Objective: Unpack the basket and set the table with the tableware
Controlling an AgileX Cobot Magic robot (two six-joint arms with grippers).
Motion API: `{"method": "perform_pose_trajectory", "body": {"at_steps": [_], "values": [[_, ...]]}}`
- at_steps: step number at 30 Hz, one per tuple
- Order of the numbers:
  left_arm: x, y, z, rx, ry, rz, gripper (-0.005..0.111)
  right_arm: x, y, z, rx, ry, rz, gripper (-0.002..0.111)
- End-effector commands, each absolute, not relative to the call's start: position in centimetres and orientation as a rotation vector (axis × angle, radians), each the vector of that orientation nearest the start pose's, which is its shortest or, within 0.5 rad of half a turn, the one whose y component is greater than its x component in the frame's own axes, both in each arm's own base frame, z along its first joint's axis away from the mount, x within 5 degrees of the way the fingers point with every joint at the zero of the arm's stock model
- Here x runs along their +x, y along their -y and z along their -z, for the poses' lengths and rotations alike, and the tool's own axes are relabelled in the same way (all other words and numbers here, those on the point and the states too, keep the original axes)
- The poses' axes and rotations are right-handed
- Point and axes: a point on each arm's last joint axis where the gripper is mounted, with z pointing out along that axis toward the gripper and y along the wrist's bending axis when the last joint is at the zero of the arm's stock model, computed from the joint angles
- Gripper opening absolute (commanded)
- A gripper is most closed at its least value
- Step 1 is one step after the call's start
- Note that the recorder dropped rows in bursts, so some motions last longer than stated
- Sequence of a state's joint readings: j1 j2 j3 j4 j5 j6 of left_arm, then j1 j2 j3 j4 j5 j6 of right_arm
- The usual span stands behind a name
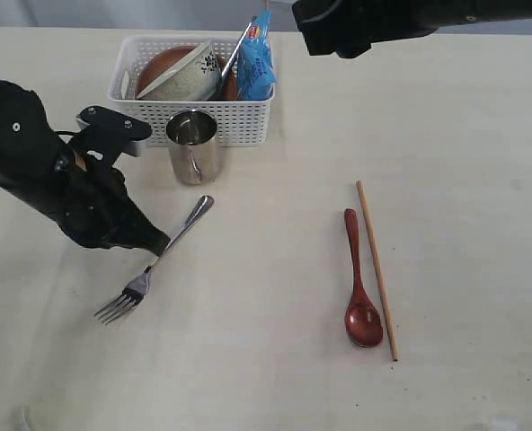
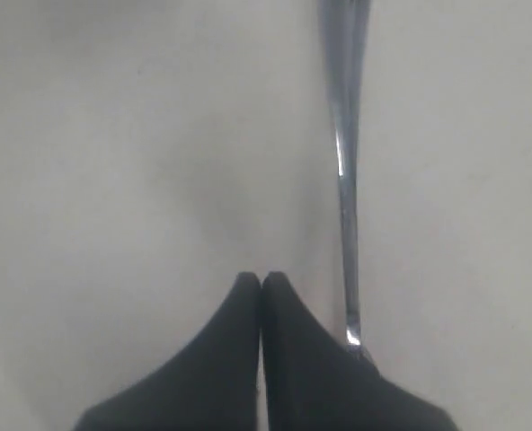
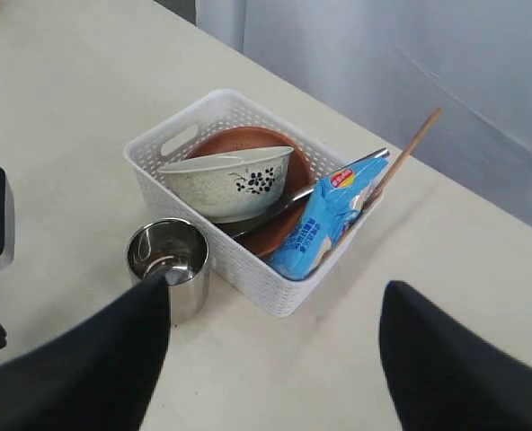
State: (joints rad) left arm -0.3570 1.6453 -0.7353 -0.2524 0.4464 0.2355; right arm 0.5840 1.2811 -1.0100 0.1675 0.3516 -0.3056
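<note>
A steel fork (image 1: 154, 265) lies on the beige table (image 1: 266, 386) at the left. My left gripper (image 1: 161, 242) is shut beside its handle (image 2: 344, 180), with nothing between the fingers (image 2: 261, 285). A steel cup (image 1: 192, 144) stands in front of the white basket (image 1: 203, 124). In the basket are a cream bowl (image 3: 226, 180), a reddish-brown plate (image 3: 279, 229), a knife (image 3: 275, 208) and a chopstick (image 3: 410, 148). A dark red spoon (image 1: 359, 287) and another chopstick (image 1: 376, 265) lie at the right. My right gripper (image 3: 275, 285) hangs open above the table near the basket.
A blue chip bag (image 1: 257, 58) leans in the basket's right end. The right arm (image 1: 365, 27) reaches in over the table's far edge. The left arm's black body (image 1: 41, 171) covers the table's left side.
</note>
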Motion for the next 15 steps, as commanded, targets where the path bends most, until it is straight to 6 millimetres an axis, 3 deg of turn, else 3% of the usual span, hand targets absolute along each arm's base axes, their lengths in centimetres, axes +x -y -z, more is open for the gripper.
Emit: {"method": "perform_pose_trajectory", "body": {"at_steps": [1,15], "values": [[25.1,10.6,-14.6,0.534,-2.801,0.228,0.0,23.4,-15.9,-33.6,-0.772,-1.97,-0.331,0.063],[24.0,10.1,-13.6,0.526,-2.839,0.218,0.0,23.4,-15.9,-33.6,-0.772,-1.97,-0.331,0.063]]}}
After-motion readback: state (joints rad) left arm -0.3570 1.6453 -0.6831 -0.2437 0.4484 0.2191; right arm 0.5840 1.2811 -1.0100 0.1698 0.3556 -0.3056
